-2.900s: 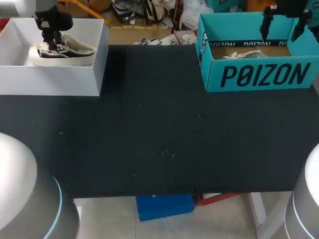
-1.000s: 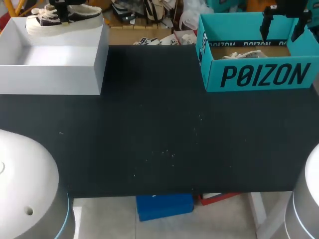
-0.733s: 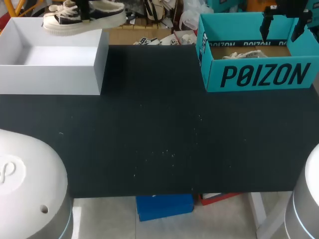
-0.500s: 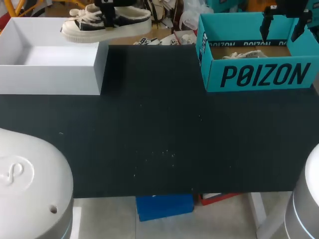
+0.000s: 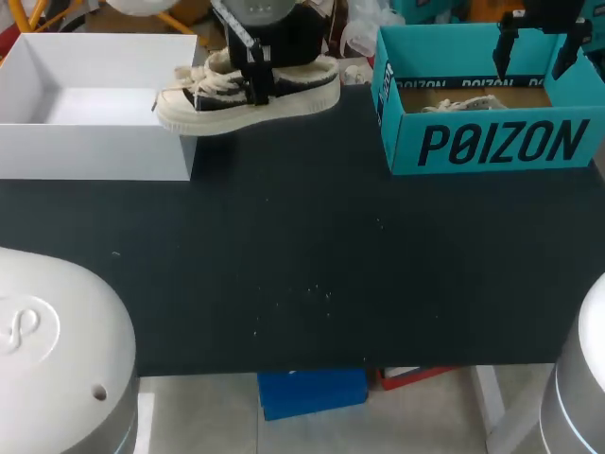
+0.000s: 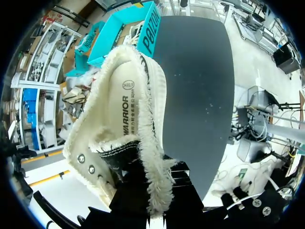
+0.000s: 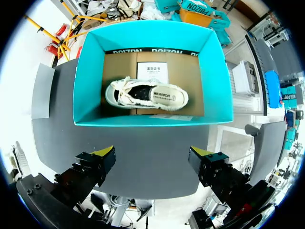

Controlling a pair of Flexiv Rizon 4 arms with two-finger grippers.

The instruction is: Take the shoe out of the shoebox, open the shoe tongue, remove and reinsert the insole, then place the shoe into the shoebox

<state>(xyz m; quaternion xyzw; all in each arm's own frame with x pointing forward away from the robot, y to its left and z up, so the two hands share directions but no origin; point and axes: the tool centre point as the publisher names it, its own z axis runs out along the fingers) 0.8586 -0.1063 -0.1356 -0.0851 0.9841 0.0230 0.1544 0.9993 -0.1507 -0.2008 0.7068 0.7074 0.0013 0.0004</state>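
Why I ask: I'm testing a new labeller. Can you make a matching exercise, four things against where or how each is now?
1 dark shoe
2 white shoebox
3 teal shoebox
4 right gripper

A open, above the teal shoebox
B holds a second shoe
C held by the left gripper above the table
D at the table's left, no shoe inside

Pairs: 1-C, 2-D, 3-B, 4-A

Holds shoe [image 5: 248, 95] in L gripper [image 5: 255, 83] above table [image 5: 312, 255], just R of L shoebox [image 5: 95, 156], toe over its R wall, heel toward R shoebox [image 5: 492, 142]; hangs R gripper [image 7: 152, 152] above R shoebox at table's far-R edge; has 2nd shoe [image 7: 147, 98] lying inside it.
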